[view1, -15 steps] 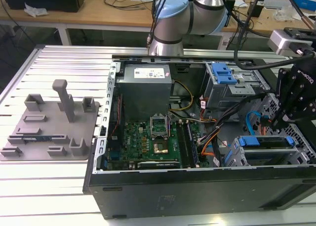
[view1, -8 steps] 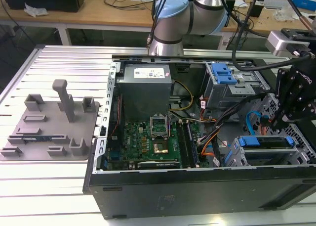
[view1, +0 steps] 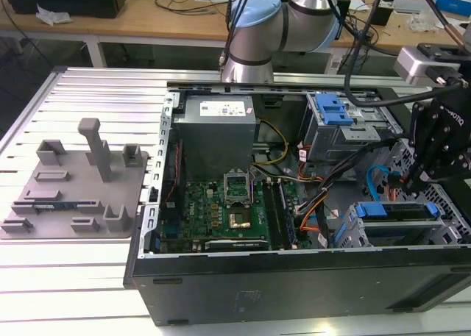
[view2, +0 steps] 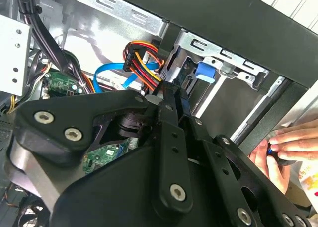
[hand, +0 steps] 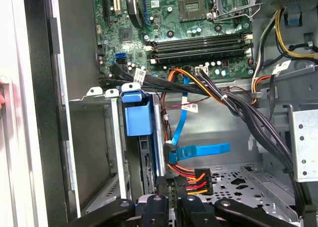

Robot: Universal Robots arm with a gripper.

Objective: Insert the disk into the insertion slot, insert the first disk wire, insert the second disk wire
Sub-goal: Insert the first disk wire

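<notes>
The disk [view1: 397,222] sits inside the insertion slot [view1: 447,229], the low grey cage at the exterior view's right, with its blue carrier handle [hand: 136,118] facing out. My gripper [hand: 170,186] hangs right at the disk's back edge, its fingers [view2: 174,105] close together on the black plug of the red, orange and yellow disk wire [hand: 196,180]. The flat blue disk wire [hand: 198,151] runs to the same edge of the disk, just beside the coloured one; I cannot tell whether its plug is seated.
A taller grey drive box with a blue latch [view1: 335,119] stands behind the slot. Black cable bundles [hand: 238,108] cross the case near the motherboard [view1: 228,204]. A person's hand [view2: 290,145] rests outside the case wall. A grey fixture plate [view1: 73,181] lies at the exterior view's left.
</notes>
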